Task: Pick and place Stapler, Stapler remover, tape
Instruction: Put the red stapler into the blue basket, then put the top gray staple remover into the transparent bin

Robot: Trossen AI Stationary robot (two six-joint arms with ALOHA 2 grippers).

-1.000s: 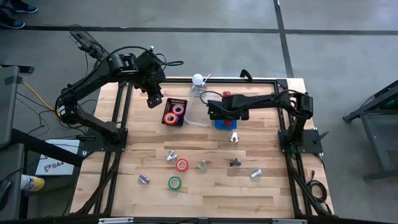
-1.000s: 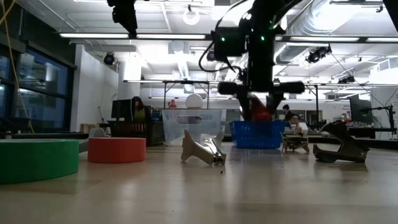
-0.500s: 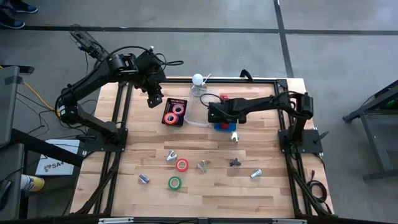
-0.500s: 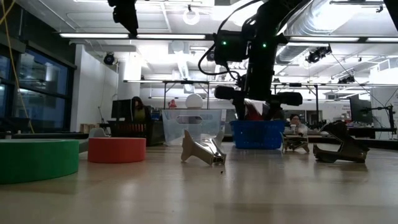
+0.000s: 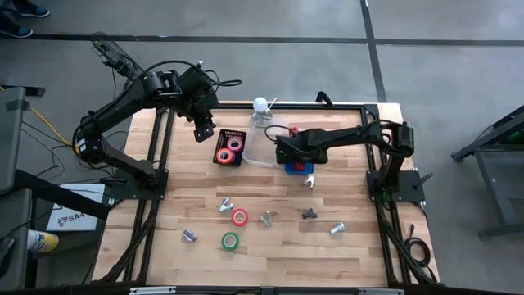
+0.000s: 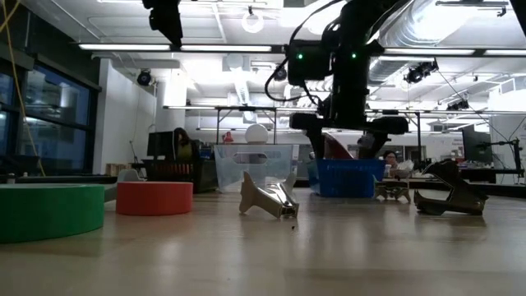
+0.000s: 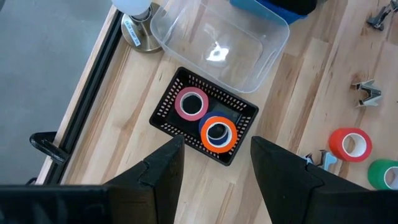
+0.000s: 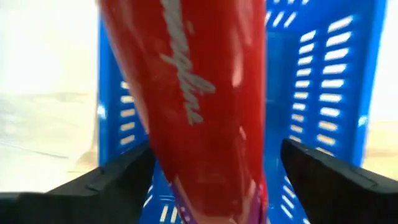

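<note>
The glossy red stapler (image 8: 205,93) runs between my right gripper's (image 8: 216,149) fingers, over the blue basket (image 5: 298,168). In the low view the stapler (image 6: 337,146) reaches down behind the basket's wall (image 6: 349,177). My left gripper (image 7: 214,149) hangs open above the black basket (image 7: 245,112), which holds a pink roll (image 7: 191,102) and a red-orange roll (image 7: 217,132). A red-orange roll (image 5: 239,217) and a green roll (image 5: 230,241) lie flat on the table. Several metal staple removers, such as one (image 5: 266,218) and another (image 5: 309,214), lie near them. My right gripper is letting go of the stapler at the two long sides of its body (image 8: 249,162). The fingers (image 8: 124,177) come from above, pointing down, and lie along it. The stapler rests tilted between the open fingers; its lower end is inside the blue basket, hidden by the basket's wall.
A clear plastic container (image 5: 260,154) sits between the black and blue baskets. A lamp with a white ball (image 5: 260,105) stands at the far edge. One staple remover (image 5: 309,180) lies just near of the blue basket. Bare wood lies along the near edge.
My right gripper has shifted slightly over the blue basket, carrying the stapler with it. The blue basket has slid a little toward the table's near edge. My left arm has kept still.
</note>
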